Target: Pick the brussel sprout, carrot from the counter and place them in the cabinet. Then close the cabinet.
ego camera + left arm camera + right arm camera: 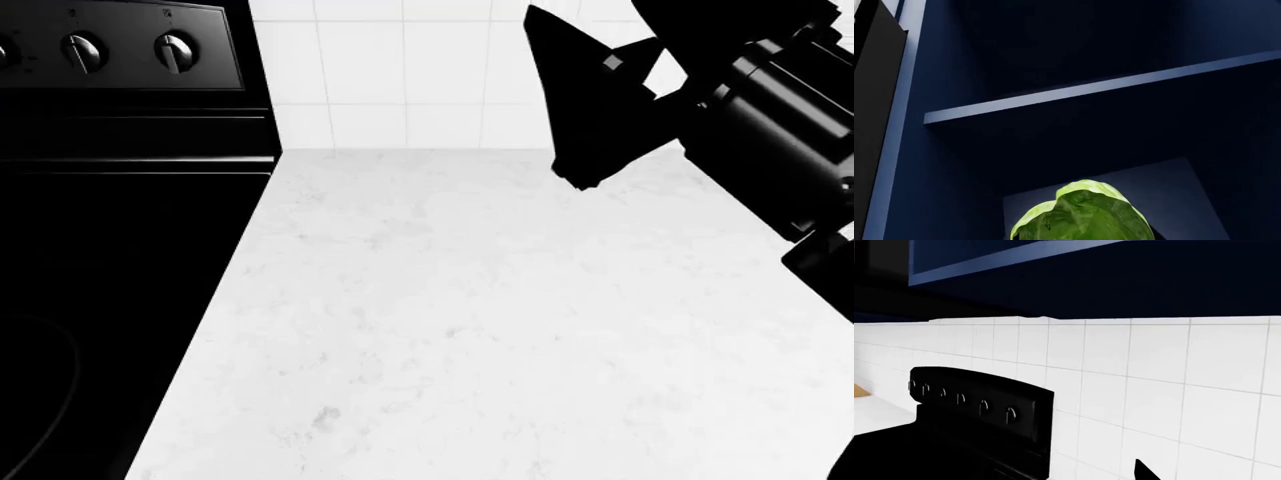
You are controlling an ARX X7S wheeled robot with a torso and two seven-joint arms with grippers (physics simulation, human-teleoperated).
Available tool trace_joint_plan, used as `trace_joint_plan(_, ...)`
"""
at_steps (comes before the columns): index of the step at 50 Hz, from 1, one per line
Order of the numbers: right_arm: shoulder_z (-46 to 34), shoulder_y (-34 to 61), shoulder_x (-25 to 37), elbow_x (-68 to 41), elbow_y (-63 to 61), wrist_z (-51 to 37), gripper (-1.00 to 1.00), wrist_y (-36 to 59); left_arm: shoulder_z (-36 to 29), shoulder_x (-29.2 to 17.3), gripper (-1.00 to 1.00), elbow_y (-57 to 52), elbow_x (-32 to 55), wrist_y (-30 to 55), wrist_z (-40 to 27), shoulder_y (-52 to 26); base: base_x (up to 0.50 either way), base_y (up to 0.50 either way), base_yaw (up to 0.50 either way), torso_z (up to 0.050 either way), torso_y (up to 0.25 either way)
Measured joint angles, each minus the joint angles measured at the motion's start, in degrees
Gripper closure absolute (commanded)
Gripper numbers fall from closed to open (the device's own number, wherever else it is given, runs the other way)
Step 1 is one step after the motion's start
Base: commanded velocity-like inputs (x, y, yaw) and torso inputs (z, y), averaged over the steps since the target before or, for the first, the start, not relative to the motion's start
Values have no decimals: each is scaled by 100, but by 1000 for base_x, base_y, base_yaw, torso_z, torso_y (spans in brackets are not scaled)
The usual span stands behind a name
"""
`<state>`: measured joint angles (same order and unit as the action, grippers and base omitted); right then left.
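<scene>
Left wrist view: the brussel sprout (pixel 1084 212) fills the near edge before a dark blue cabinet (pixel 1054 60) interior with one shelf (pixel 1101 87); the left gripper itself is unseen, its grasp indeterminate. Head view: the white counter (pixel 467 330) lies beside a black stove (pixel 120 200); the right gripper (pixel 577 178) hangs above, jaw state unclear. Right wrist view: tiled wall (pixel 1174 390), stove, cabinet underside

The cabinet (pixel 954 165) bay gapes open beneath its shelf (pixel 1101 87). The stove (pixel 120 250) walls off the counter (pixel 507 330) along its left edge
</scene>
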<state>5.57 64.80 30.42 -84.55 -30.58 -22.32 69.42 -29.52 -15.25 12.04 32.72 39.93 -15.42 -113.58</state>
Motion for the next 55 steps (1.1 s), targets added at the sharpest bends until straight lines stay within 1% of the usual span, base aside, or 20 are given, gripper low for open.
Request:
trace_joint_plan(6, -26, -14, 14, -10, -1, -26, -100, -11, 7, -24, 100, -57, 9, -45, 19, 29, 0, 0, 0, 0, 0)
trace_joint_plan(9, -33, -25, 16, -15, -8, -35, -100, -24, -16, 15, 100, 143, -29, -151, 109, -31, 0, 0, 0, 0, 0)
trace_joint_plan(13, -29, -68, 18, 1, -27, -24, -100, -59, -115, 220, 100, 1103, -237, -596, 410, -349, 0, 0, 0, 0, 0)
trace_joint_plan(22, -34, -147, 18, 22, -65, -11, -100, -125, -292, 820, 100, 3806, -735, -1890, 1084, -1222, 0, 0, 0, 0, 0)
trace_joint_plan(29, -52, -178, 18, 17, -88, -19, -100, -158, -283, 1119, 100, 5061, -1131, -2409, 1380, -1607, 0, 0, 0, 0, 0)
trace_joint_plan(35, -65, -186, 25, -3, -99, -37, -100, -180, -112, 1275, 100, 5619, -1527, -2418, 1581, -1767, 0, 0, 0, 2, 0)
trace_joint_plan(46, -82, -188, 52, -26, -96, -57, -100, -219, 384, 1423, 100, 6084, -2156, -1797, 1804, -1855, 0, 0, 0, 0, 0)
trace_joint_plan(47, -84, -189, 54, -25, -95, -56, -100, -223, 423, 1431, -100, 6107, -2194, -1750, 1823, -1861, 0, 0, 0, 0, 0)
trace_joint_plan(55, -97, -196, 70, -39, -92, -67, -100, -253, 556, 1479, -100, 6214, -2244, -1507, 1928, -1920, 0, 0, 0, 0, 0)
